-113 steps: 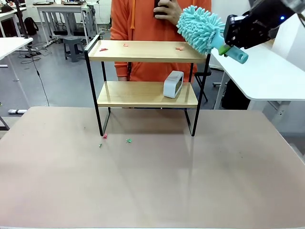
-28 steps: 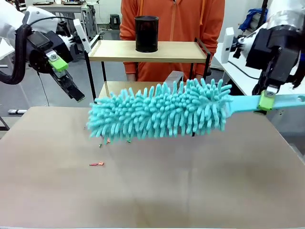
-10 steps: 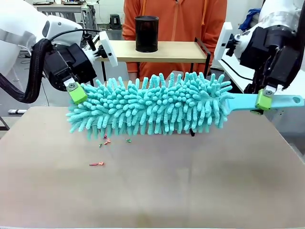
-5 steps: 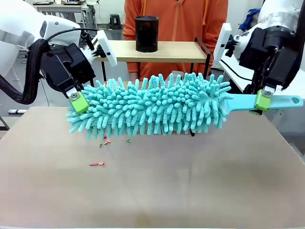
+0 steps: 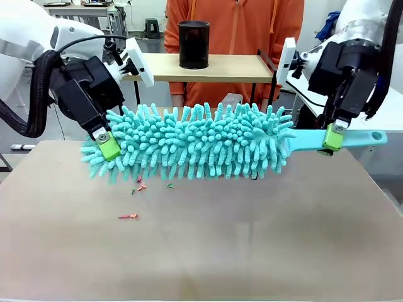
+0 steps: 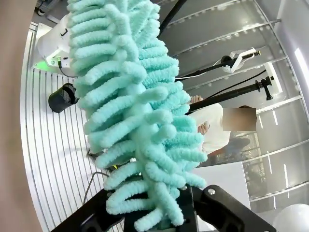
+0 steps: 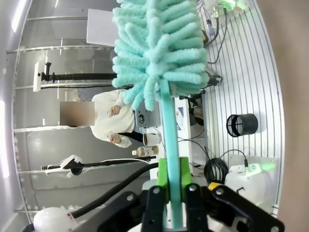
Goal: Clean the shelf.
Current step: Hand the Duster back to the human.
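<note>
A long teal fluffy duster (image 5: pixel 189 143) hangs level above the beige tabletop (image 5: pixel 252 251), in front of the shelf (image 5: pixel 233 68). My left gripper (image 5: pixel 108 146) is shut on the duster's left tip; in the left wrist view the duster (image 6: pixel 135 111) rises from between the fingers. My right gripper (image 5: pixel 332 138) is shut on the teal handle (image 5: pixel 356 136). In the right wrist view the handle (image 7: pixel 170 145) runs up from between the green pads (image 7: pixel 182 174) to the fluffy head (image 7: pixel 154 48). The duster hides the shelf's lower board.
A black cup (image 5: pixel 193 44) stands on the shelf's top board. A person in an orange top (image 5: pixel 236 28) stands behind the shelf. Small red and green scraps (image 5: pixel 128 216) lie on the tabletop near the shelf's left leg. A white table (image 5: pixel 378 110) is at the right.
My left gripper has shut on the duster's left tip and dropped a little. The duster and my right gripper have shifted slightly left.
</note>
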{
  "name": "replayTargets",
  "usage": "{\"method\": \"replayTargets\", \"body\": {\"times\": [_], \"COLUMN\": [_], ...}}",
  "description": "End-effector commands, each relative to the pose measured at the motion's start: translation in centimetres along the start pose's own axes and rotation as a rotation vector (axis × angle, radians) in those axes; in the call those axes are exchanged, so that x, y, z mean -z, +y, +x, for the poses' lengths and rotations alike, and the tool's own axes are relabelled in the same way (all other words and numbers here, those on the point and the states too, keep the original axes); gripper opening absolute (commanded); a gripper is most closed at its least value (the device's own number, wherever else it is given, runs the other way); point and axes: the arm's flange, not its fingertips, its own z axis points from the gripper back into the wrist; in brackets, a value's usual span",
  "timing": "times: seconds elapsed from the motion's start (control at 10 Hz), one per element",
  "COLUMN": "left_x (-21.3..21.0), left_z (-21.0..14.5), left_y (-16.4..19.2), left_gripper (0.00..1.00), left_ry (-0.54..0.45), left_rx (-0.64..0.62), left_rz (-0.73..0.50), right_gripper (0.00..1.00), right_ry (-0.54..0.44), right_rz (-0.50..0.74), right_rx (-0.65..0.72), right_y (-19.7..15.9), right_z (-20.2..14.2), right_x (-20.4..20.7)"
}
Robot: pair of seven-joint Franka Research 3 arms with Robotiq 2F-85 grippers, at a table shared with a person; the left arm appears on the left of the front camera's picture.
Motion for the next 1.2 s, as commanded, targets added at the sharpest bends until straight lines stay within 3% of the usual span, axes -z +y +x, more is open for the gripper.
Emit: {"method": "replayTargets", "body": {"times": [0.0,0.3,0.4,0.5,0.6,0.8,0.9,1.0,1.1], "left_x": [0.4,0.3,0.1,-0.1,-0.5,-1.5,-1.9,-2.3,-2.8], "left_z": [-0.5,-0.3,-0.3,-0.3,-0.4,-0.9,-1.1,-1.5,-1.9], "left_y": [-0.3,-0.1,0.0,0.1,0.1,0.0,0.0,-0.1,-0.2], "left_gripper": [0.0,0.0,0.0,0.0,0.0,0.0,0.0,0.0,0.0], "left_ry": [-0.003,0.0,-0.002,-0.005,-0.012,-0.019,-0.02,-0.025,-0.025], "left_rx": [0.026,0.011,0.006,0.003,0.005,0.023,0.031,0.036,0.037], "left_rz": [-0.004,0.009,0.012,0.016,0.019,0.019,0.014,0.007,0.004], "right_gripper": [0.12,0.12,0.59,0.7,1.0,1.0,0.95,1.0,1.0], "right_ry": [-0.024,-0.024,-0.023,-0.035,-0.062,-0.16,-0.213,-0.274,-0.394], "right_rz": [-0.01,-0.002,0.005,0.004,0.013,-0.022,-0.041,-0.081,-0.178], "right_rx": [-0.007,-0.011,-0.015,-0.02,-0.046,-0.055,-0.05,-0.042,0.015], "right_y": [-0.2,-0.2,0.0,0.2,0.4,0.5,0.3,0.3,0.0], "right_z": [0.1,-0.3,-0.5,-0.9,-1.4,-2.9,-3.9,-5.1,-7.2], "right_x": [-0.3,-0.5,-0.6,-0.9,-1.4,-2.6,-3.2,-3.9,-5.2]}}
